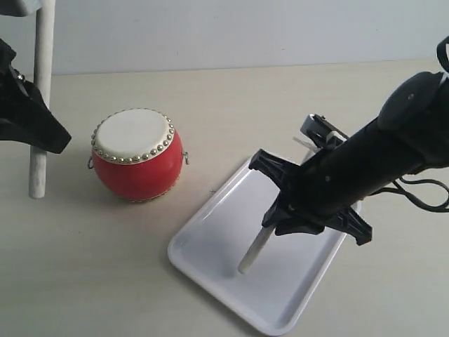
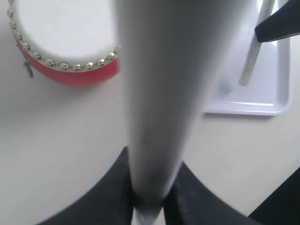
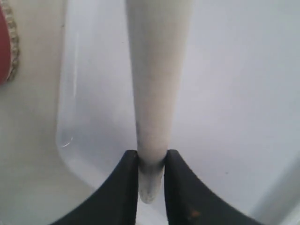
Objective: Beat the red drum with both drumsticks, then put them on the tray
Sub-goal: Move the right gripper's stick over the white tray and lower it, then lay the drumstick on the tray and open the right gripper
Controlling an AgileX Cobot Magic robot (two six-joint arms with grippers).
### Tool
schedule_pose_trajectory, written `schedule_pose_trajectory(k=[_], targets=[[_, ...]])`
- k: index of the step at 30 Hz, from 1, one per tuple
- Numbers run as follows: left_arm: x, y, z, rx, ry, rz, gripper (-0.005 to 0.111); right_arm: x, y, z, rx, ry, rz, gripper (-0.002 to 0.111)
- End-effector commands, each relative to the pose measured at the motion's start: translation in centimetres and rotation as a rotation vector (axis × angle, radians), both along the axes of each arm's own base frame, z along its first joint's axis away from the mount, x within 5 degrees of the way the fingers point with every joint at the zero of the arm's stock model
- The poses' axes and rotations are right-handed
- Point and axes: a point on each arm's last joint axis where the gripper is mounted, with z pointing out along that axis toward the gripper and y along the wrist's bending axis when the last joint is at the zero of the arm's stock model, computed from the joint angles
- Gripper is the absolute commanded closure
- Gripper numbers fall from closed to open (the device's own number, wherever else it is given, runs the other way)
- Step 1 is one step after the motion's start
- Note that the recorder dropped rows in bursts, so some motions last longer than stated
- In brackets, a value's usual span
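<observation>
Drumsticks (image 1: 252,251): two pale, smooth, round wooden rods, one in each of your grippers.
Tray (image 1: 210,242): glossy white plastic rectangle with rounded corners and a low rim, lying diagonally at lower centre.
Right stick (image 3: 152,103): slants down-left over the tray; you cannot tell whether its low end touches.
Right gripper (image 1: 272,219): black jaws clenched on that stick.
Red drum (image 1: 137,158): left of centre, upright, a glossy barrel with a cream skin ringed by brass studs, apart from the tray.
Left stick (image 1: 44,56): upper left, long axis near vertical, lower end beside the drum.
Left gripper (image 1: 43,135): jaws grasping it.
</observation>
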Motion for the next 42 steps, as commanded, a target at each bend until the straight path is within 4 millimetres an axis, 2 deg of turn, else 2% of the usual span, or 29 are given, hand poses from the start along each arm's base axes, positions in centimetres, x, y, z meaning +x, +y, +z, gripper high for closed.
schedule_pose_trajectory(k=[1,11,16,26,35,42], targets=[[-0.4,-0.8,0.4,-0.032,-0.017,-0.033,0.107,-0.5,-0.7,-0.8,-0.029,0.010,-0.055,0.108],[-0.7,-1.1,0.4,-0.027,-0.005,-0.056,0.107,-0.3,-1.9,-1.5,-0.158,0.024,-0.168,0.108],[-0.5,-1.1,0.5,-0.033,-0.030,-0.047,0.107,-0.9,-1.8,-2.8,-0.177,0.135,-0.142,0.108],[-0.2,-1.2,0.2,-0.031,-0.027,-0.050,0.107,-0.8,-1.4,-2.7,-0.135,0.152,-0.202,0.108],[-0.1,-1.3,0.3,-0.037,-0.049,-0.045,0.107,-0.2,-1.6,-0.6,-0.088,0.042,-0.282,0.108],[0.0,-1.3,0.3,-0.039,-0.059,-0.046,0.107,-1.3,0.5,-0.4,-0.100,0.019,-0.295,0.108]])
